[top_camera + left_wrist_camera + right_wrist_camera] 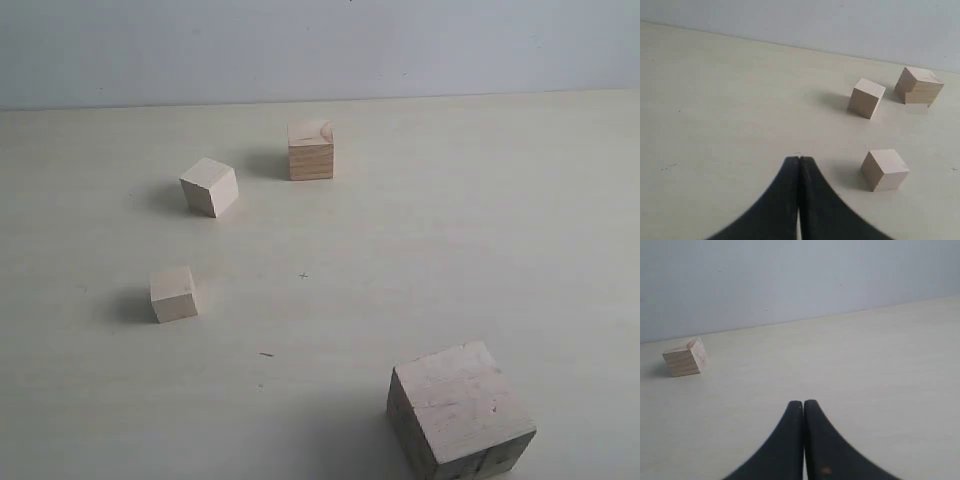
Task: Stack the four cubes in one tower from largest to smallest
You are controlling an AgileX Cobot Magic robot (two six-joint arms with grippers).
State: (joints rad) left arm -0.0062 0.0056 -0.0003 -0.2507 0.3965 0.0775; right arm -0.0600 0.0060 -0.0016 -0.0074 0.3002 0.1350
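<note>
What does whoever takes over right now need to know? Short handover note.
Left gripper: shut, holding nothing.
Right gripper: shut, holding nothing.
All four cubes sit apart on the table, none touching. In the exterior view, the largest cube is near right and the tan cube is far middle. The third cube is left of the tan cube and turned cornerwise. The smallest cube is near left.
Done: nothing stacked yet.
Left: tan cube onto largest cube, then third cube, then smallest cube.
</note>
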